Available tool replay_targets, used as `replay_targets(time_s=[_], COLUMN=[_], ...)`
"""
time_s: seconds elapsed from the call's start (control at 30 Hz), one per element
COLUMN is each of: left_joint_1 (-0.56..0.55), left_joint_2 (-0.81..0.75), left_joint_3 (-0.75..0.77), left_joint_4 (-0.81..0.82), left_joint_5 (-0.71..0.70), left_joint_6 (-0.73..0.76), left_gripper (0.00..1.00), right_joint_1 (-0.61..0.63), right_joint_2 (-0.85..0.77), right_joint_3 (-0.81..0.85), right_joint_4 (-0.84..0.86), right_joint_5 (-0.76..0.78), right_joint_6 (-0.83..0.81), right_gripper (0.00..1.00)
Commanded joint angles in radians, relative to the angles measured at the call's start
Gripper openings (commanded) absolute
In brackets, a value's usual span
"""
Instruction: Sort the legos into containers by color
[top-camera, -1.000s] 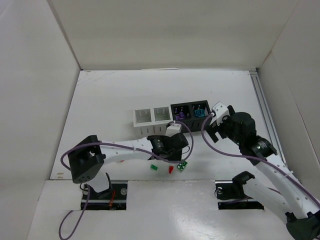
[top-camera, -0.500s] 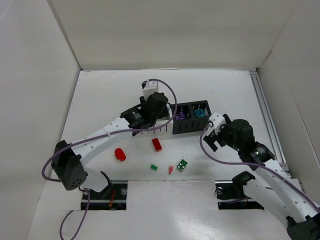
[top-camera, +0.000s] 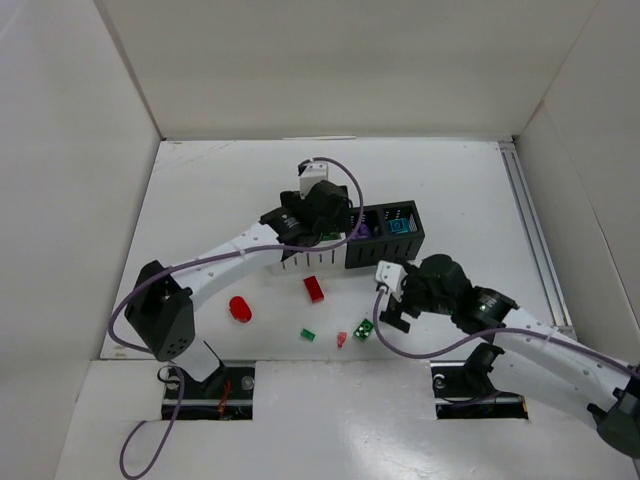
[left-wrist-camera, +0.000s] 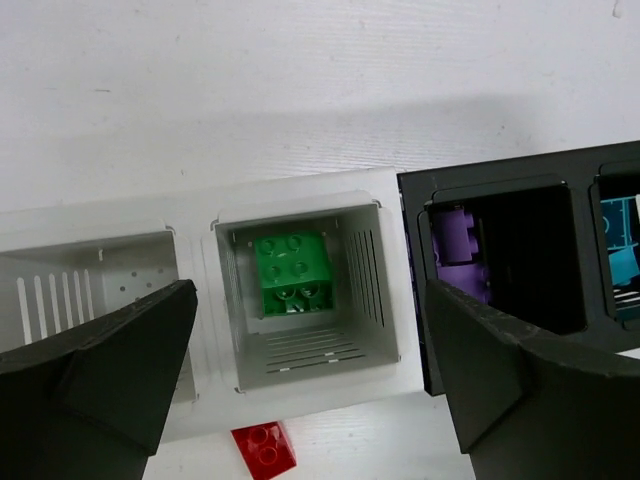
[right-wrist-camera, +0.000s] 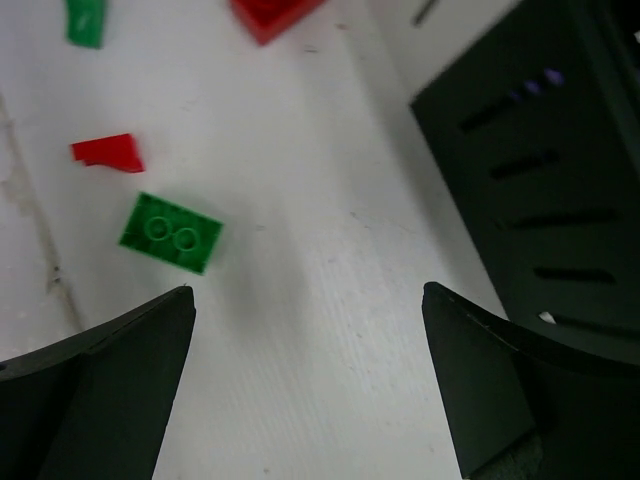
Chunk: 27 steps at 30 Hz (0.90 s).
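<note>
Now released: left gripper (left-wrist-camera: 310, 300) gapes empty over the green brick (left-wrist-camera: 292, 275) in a white bin (left-wrist-camera: 300, 205).
Meanwhile the right gripper (right-wrist-camera: 308, 295), wide and empty too, has swung down to lower centre.

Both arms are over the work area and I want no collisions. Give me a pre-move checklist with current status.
1. Left gripper empty: ok, jaws wide, nothing between them.
2. Green brick inside the white bin: ok, it lies on the bin floor.
3. Right gripper ready to pick: ok, open and empty, above the table.
4. Green two-stud brick centred under it: not ok, it lies off to one side, near one finger.
5. Arms apart: ok in the top view.
6. Bin for the red brick: cannot tell, no red shows in any bin.
</note>
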Motion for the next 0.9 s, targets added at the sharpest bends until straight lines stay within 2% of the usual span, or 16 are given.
replay_targets(time_s=[0.0,0.2,0.4,0.53,0.8,0.87], left_joint_1=[0.004,-0.035,-0.056,-0.056,-0.056,-0.056], left_joint_2=[-0.093,-0.296,-0.471,-0.532,-0.578,-0.578], left_joint_3=[0.012,-0.124,-0.314,-0.382,-0.419,-0.419], left_joint_4=[-0.010,-0.010,-0.042,-0.073,-0.084,-0.093], left_joint_5=[-0.021,0.022,0.073,0.073,0.064,0.055], left_joint_6=[-0.009,-0.019,-0.088,-0.154,-0.184,-0.184], left_gripper=[1.00,1.00,1.00,1.00,1.00,1.00], right_joint_1=[0.104,0.179,0.268,0.268,0.268,0.268], right_joint_2=[0.059,0.242,0.388,0.469,0.563,0.563], right_joint_3=[-0.006,-0.006,0.005,0.031,0.060,0.060], right_joint_4=[0.098,0.142,0.165,0.181,0.230,0.230], right_joint_5=[-0.044,-0.153,-0.037,0.037,0.070,0.070], right_joint_6=[-0.035,-0.067,-0.067,-0.043,-0.003,-0.003], right_gripper=[1.00,1.00,1.00,1.00,1.00,0.93])
